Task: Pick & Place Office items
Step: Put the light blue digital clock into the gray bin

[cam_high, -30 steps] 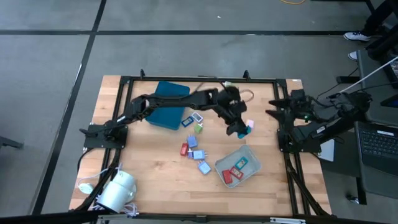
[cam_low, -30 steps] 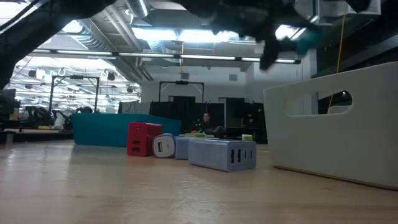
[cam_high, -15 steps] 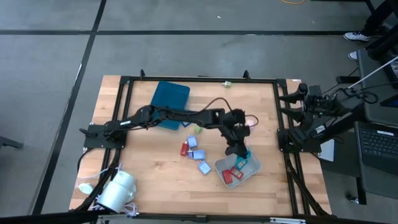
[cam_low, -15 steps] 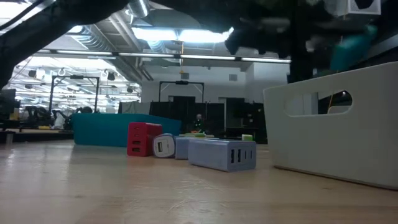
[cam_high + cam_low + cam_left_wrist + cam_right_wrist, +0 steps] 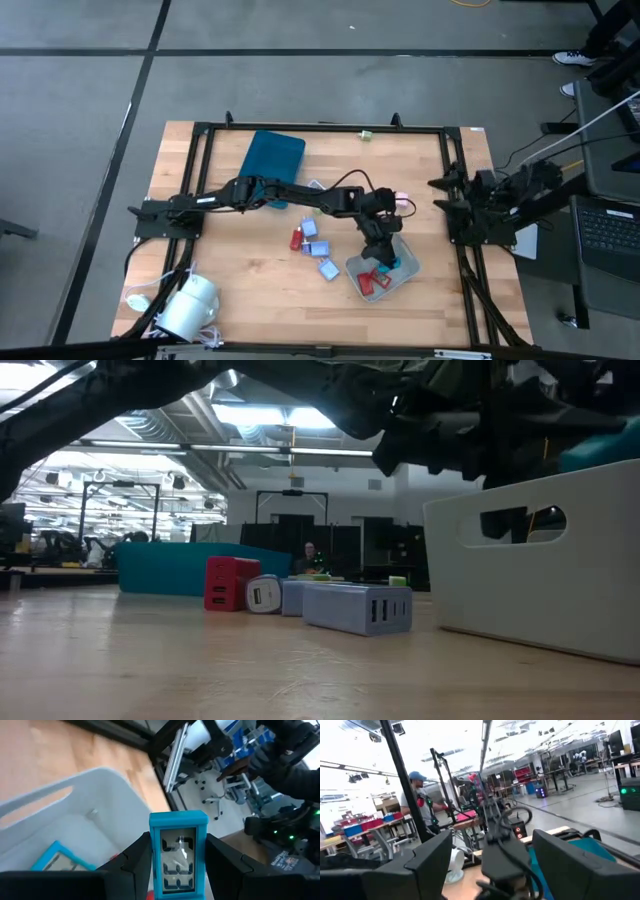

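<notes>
Left gripper [image 5: 178, 870] has moved over the grey tray [image 5: 75, 815], fingers clamping the light blue block [image 5: 178, 857]; release next. Right fingers open, moving.

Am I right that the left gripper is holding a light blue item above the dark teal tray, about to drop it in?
Not quite: the left gripper does hold the light blue item, but above the pale grey tray, not the dark teal tray. The high view and left wrist view show it.
</notes>
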Tool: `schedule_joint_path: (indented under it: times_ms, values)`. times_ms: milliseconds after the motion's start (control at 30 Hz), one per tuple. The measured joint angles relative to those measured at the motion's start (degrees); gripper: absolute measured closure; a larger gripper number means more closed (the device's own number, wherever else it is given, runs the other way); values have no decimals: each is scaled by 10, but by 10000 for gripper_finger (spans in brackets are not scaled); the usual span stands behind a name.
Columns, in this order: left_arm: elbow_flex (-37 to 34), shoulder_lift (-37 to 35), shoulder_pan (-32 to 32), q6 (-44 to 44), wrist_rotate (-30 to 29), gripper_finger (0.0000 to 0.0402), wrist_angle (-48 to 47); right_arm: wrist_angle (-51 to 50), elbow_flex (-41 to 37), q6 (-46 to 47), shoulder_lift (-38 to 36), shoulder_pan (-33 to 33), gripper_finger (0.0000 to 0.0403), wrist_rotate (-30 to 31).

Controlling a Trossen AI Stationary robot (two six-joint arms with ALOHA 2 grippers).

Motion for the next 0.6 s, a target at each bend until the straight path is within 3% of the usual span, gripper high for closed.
schedule_joint_path:
  times_ms: [133,233,600]
  values:
    - [0,0,2,25,-3,258,-23,82,-49,-46,-25,0,122,-9]
    - [0,6,2,38,-15,258,-32,88,-59,-63,-25,0,122,-11]
    - [3,38,2,18,-17,259,-59,99,-106,1,-25,0,120,-3]
